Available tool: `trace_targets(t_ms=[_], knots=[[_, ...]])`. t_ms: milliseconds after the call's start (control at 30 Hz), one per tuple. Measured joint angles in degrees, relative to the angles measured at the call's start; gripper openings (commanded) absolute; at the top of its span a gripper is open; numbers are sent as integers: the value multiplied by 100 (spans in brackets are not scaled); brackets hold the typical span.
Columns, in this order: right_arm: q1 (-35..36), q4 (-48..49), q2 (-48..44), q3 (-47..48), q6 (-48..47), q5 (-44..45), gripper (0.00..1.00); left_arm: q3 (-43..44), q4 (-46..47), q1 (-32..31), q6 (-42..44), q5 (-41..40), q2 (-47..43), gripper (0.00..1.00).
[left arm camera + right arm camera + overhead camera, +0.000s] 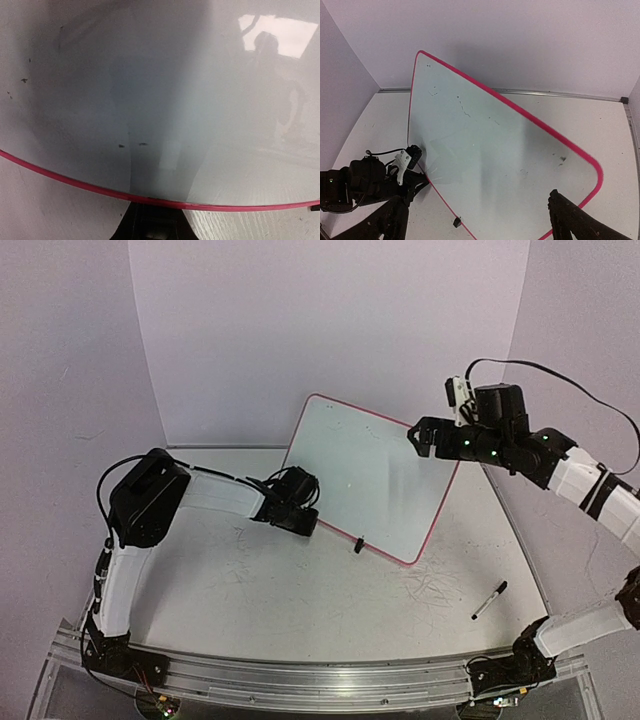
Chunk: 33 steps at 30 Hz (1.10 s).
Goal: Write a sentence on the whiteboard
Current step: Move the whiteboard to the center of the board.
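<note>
1. Closest to the overhead camera, a metal rail (pixel 320 680) runs along the near edge of the table (pixel 300 620) and carries both arm bases.
2. Farther back, near the middle of the table, the whiteboard (pixel 370 470) stands tilted. It has a thin red-pink rim, and a black clip foot (pixel 357 545) sits on its lower edge.
3. From the left, the left arm (pixel 150 500) reaches in, and the left jaws sit at the board's lower left edge, against the rim.
4. Seen from the left wrist, the board's face fills almost the whole view. The rim curves across the bottom, with a dark finger (pixel 150 227) just below it. Whether the left jaws are clamped on the rim cannot be told.
5. From the right, the right arm (pixel 560 465) reaches in. The right jaws are spread wide and hold nothing. They hang by the board's upper right edge, and whether they touch it cannot be told.
6. On the board's face there are a few small dark specks and faint marks.
7. To the right of the board, a black marker (pixel 489 600) lies on the table, well apart from both sets of jaws.
</note>
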Motion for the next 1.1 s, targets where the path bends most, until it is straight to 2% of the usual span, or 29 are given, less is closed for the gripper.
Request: trace_targets(t_ms=[267,367,500,733,800,1100], knots=[[1039,128,1105,24,491,136,97,-969,70,-591,-1885,-1240,-544,0],[1232,152,1433,-70,763,138,91,-1123,37,-794,-2423,-1643,-603,0],[1317,302,1586,-560,1197,219,90,-1215,-21,-963,-2867,-1909,-647,2],[1823,544,2077,-1005,1807,524,87,-1242,-70,-1043,-2971,-1944,-683,25],[1954,647,2214,-1067,1950,622,86,-1365,-43,-1046,-2972,-1893,-789,36],[2040,1024,2862,-1192,2305,1094,77,-2770,669,-1065,-2522,-1377,-2158,72]])
